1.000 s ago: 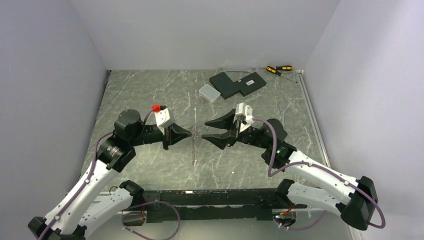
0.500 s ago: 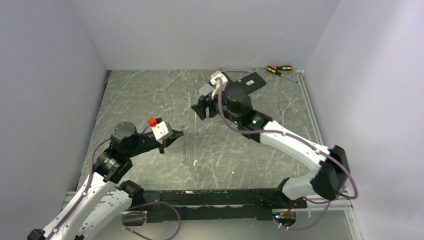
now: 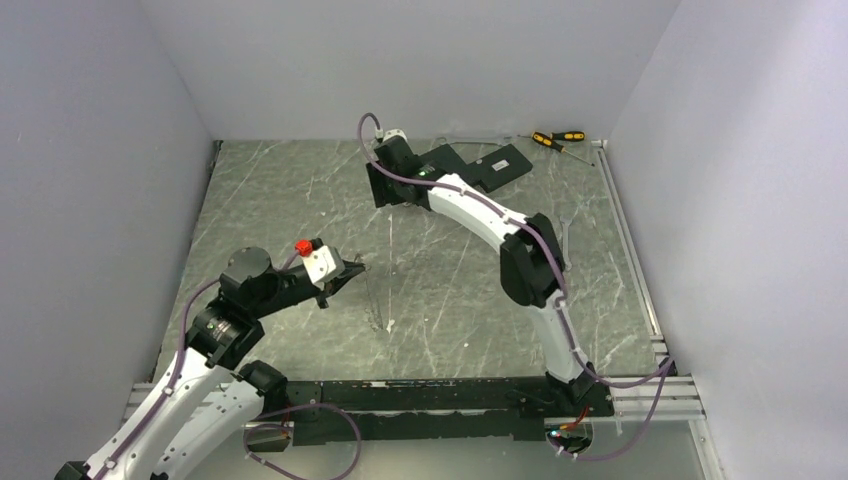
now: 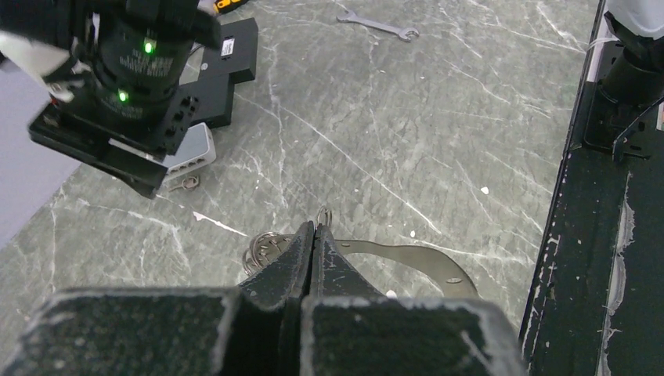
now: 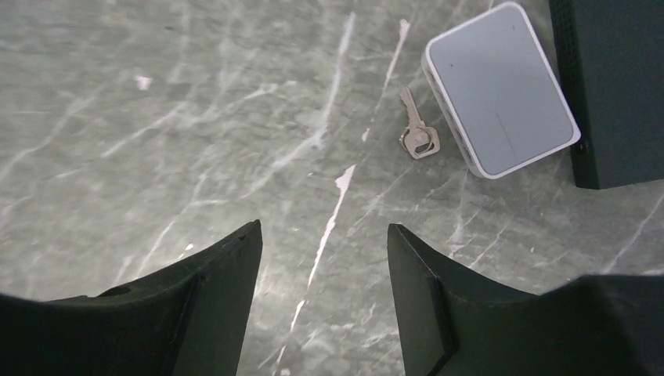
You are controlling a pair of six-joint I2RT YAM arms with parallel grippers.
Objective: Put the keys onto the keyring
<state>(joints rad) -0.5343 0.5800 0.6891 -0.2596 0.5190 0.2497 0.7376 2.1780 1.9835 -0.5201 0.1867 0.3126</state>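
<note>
Label (image 4: pixel 228 48), illegible, on black box (image 4: pixel 244 63); key (image 5: pixel 417 133) beside white box (image 5: pixel 501 86)

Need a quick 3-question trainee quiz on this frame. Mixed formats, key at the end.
1. True or false: the right gripper is shut.
2. Multiple choice: the loose key lies next to A) the wrench, B) the white box, C) the screwdrivers.
3. Fill in: the left gripper is shut on the ___.

Key: 1 false, its jaws stand wide open; 2 B; 3 keyring, whose wire shows beside the closed fingers.
</note>
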